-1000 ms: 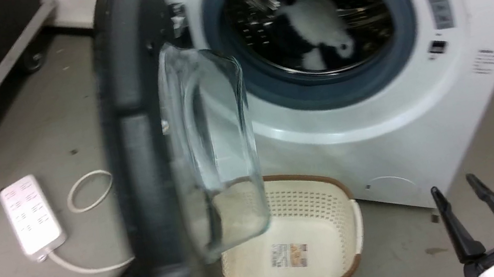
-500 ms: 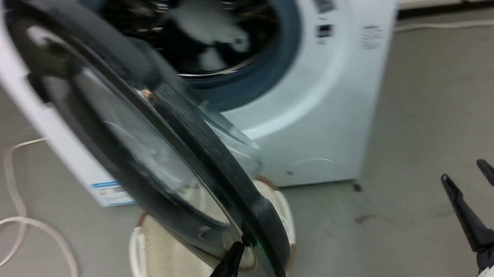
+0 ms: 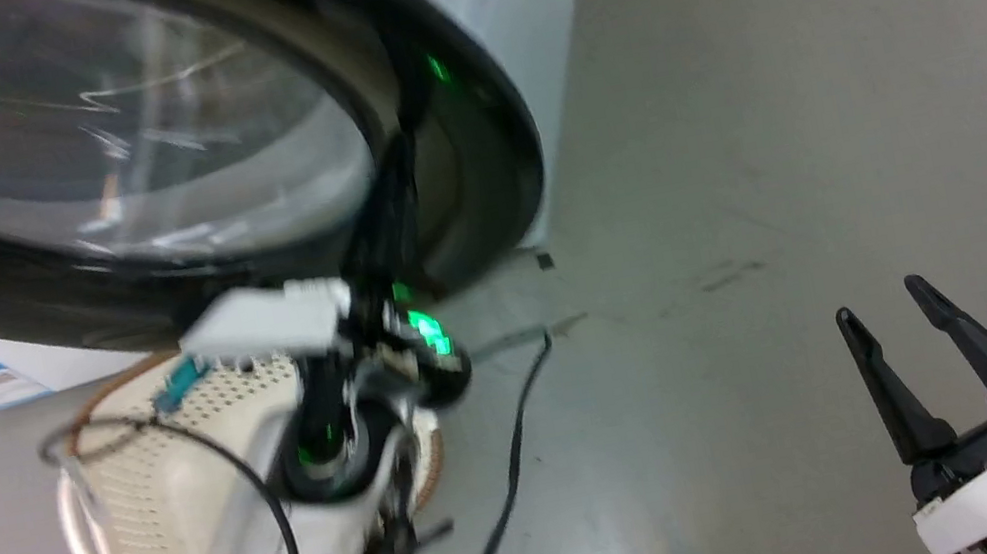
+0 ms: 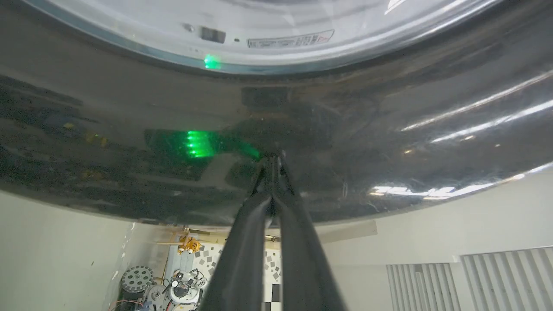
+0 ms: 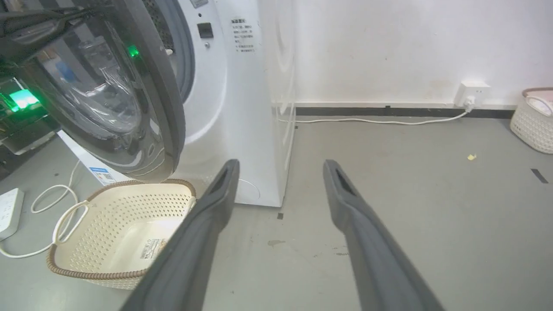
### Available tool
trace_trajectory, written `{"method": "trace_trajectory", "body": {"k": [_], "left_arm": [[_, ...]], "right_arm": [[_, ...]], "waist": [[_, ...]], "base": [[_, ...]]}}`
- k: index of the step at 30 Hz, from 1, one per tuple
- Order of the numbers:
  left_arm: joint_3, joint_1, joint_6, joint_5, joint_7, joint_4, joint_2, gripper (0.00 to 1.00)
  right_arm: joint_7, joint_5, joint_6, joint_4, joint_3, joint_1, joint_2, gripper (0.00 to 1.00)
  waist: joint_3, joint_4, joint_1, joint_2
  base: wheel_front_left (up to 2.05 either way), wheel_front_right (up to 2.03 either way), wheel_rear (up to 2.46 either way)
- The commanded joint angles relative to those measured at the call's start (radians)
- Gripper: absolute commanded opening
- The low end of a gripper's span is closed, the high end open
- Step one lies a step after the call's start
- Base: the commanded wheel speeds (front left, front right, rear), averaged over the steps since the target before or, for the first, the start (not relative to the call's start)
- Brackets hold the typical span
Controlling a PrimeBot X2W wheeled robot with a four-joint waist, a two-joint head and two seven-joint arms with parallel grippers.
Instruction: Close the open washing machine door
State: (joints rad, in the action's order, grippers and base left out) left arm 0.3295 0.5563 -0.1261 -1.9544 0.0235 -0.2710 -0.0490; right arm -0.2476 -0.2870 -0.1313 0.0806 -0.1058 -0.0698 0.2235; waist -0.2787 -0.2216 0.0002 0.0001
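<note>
Two long dark fingers of the left gripper (image 4: 273, 157) are pressed flat together with nothing between them. Their tapered tips touch the wide, glossy black rim of the washing machine door (image 4: 389, 129), which mirrors green light and pale streaks. In the head view the same gripper (image 3: 390, 219) reaches up from a white wrist hung with loose black cables. The round door (image 3: 463, 160) fills the upper left, its clear bulging glass centre smeared with reflections. From the right wrist view the door (image 5: 149, 86) stands partly open, with a gap between it and the grey rubber gasket. It is swung out from the smooth white box of the washing machine (image 5: 246, 108). Its lower edge hangs over a cream perforated plastic basket (image 5: 116, 207) with a brown braided rim, sitting on the matte grey floor (image 5: 410, 194) just in front of the machine. The right gripper (image 5: 278, 166) has its matte fingers spread wide and holds nothing, well apart from the door; it sits low at the right of the head view (image 3: 879, 305). A white cable (image 5: 371, 122) runs along the wall to a socket (image 5: 473, 93).
</note>
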Motion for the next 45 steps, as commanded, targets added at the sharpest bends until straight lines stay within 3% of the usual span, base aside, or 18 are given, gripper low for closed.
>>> {"method": "trace_trajectory", "body": {"k": [1, 5, 10, 13, 14, 16, 22, 27, 30, 33, 37, 41, 45], "left_arm": [[0.005, 0.028, -0.004, 0.002, 0.010, -0.011, -0.001, 0.00], [0.007, 0.096, -0.004, -0.001, 0.048, -0.058, -0.001, 0.00], [0.006, 0.019, -0.004, 0.034, 0.037, -0.041, -0.001, 0.00], [0.015, -0.053, -0.004, 0.117, 0.031, -0.017, -0.002, 0.00], [0.023, -0.080, -0.005, 0.154, 0.029, -0.004, -0.006, 0.29], [0.050, -0.134, -0.005, 0.251, 0.045, 0.020, -0.029, 1.00], [0.193, -0.260, -0.005, 0.680, 0.213, 0.025, -0.168, 1.00], [0.132, -0.340, 0.022, 1.024, 0.237, 0.031, -0.223, 1.00], [0.051, -0.413, 0.069, 1.242, 0.238, 0.097, -0.209, 1.00], [-0.056, -0.490, 0.089, 1.364, 0.238, 0.165, -0.160, 1.00], [-0.147, -0.567, 0.119, 1.570, 0.238, 0.236, -0.137, 1.00], [-0.129, -0.606, 0.119, 1.777, 0.238, 0.297, -0.145, 1.00], [-0.088, -0.614, 0.107, 1.887, 0.238, 0.338, -0.149, 1.00]], "right_arm": [[-0.006, -0.007, 0.001, 0.004, -0.004, -0.014, 0.005, 1.00], [-0.012, -0.015, 0.001, 0.028, -0.011, -0.030, 0.009, 1.00], [-0.014, -0.013, 0.001, 0.035, 0.009, -0.018, 0.010, 1.00], [-0.014, -0.004, 0.001, 0.028, 0.011, -0.001, 0.009, 1.00], [-0.014, -0.002, 0.001, 0.024, 0.013, 0.005, 0.008, 1.00], [-0.014, 0.004, 0.001, 0.016, 0.015, 0.017, 0.007, 1.00], [-0.014, 0.014, 0.001, -0.001, 0.009, 0.069, 0.011, 1.00], [-0.014, 0.021, 0.001, -0.010, -0.003, 0.110, 0.012, 1.00], [-0.014, 0.021, 0.001, -0.026, 0.000, 0.121, 0.003, 1.00], [-0.014, -0.002, 0.001, -0.056, 0.018, 0.142, -0.025, 1.00], [-0.014, 0.020, 0.001, -0.050, 0.020, 0.167, -0.036, 1.00], [-0.001, 0.029, 0.001, -0.031, 0.032, 0.173, -0.058, 1.00], [0.019, 0.039, 0.001, -0.029, 0.043, 0.171, -0.075, 1.00]], "waist": [[-0.024, -0.023, -0.0002, -0.0001], [-0.026, -0.030, -0.0002, -0.0001], [0.014, 0.016, -0.0002, -0.0001], [0.054, 0.057, -0.0002, -0.0001], [0.067, 0.074, -0.0002, -0.0001], [0.095, 0.107, -0.0002, -0.0001], [0.175, 0.218, -0.0002, -0.0001], [0.224, 0.297, -0.0002, -0.0001], [0.248, 0.332, -0.0002, -0.0001], [0.276, 0.370, -0.0002, -0.0001], [0.297, 0.403, -0.0002, -0.0001], [0.297, 0.424, -0.0002, -0.0001], [0.277, 0.437, -0.0002, -0.0001]], "base": [[0.00, 0.00, 0.00], [0.00, 0.00, 0.00], [0.00, 0.00, 0.00], [0.00, 0.00, 0.00], [0.00, 0.00, 0.00], [0.00, 0.00, 0.00], [0.00, 0.00, 0.00], [0.00, 0.00, 0.00], [0.00, 0.00, 0.00], [0.00, 0.00, 0.00], [0.00, 0.00, 0.00], [0.00, 0.00, 0.00], [0.00, 0.00, 0.00]]}}
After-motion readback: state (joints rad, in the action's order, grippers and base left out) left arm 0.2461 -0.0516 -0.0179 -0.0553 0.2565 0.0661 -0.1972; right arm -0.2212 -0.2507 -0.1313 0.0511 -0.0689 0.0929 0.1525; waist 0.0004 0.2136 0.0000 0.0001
